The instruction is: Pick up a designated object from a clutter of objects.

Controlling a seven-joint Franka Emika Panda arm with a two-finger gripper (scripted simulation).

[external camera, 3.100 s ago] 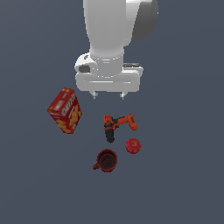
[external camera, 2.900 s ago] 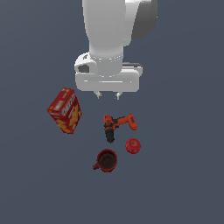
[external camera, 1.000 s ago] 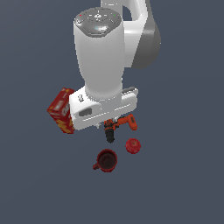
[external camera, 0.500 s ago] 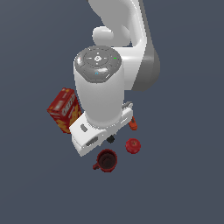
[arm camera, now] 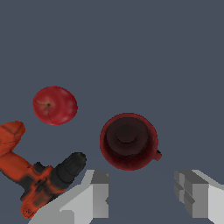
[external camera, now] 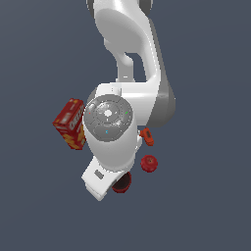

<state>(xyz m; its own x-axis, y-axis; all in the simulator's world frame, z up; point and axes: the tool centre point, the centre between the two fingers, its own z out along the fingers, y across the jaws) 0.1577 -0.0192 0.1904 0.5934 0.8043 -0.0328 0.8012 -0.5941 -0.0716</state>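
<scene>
In the wrist view we see our two-fingered grey gripper point(arm camera: 142, 199) with its fingers spread wide and nothing between them; one finger point(arm camera: 94, 197) shows at the lower middle of the frame and the other at the lower right. Just above the gap between them, a little right of the frame's centre, stands the dark red cylindrical mug point(arm camera: 128, 141), upright, its dark interior facing us and its small side handle poking out at its lower right. The fingers do not touch it.

At the lower left of the same frame lies the orange-and-black power drill point(arm camera: 37, 177) on its side, its black chuck pointing toward the mug and coming close to the near finger. At the middle left of the frame sits the small bright red round object point(arm camera: 55, 105), which looks like an apple with a stem dimple, apart from both mug and drill.

In the exterior view our white robot arm point(external camera: 117, 117) fills the middle of the frame and hides most of the clutter. Only part of the mug's rim point(external camera: 122, 184) shows beneath the wrist, below centre. The red round object point(external camera: 148, 163) lies just right of it, an orange bit of the drill point(external camera: 146, 137) peeks out above that, and the red-and-yellow box point(external camera: 70, 123) stands tilted at the middle left, partly behind the arm. Everything rests on a plain dark grey-blue floor point(external camera: 206, 196).
</scene>
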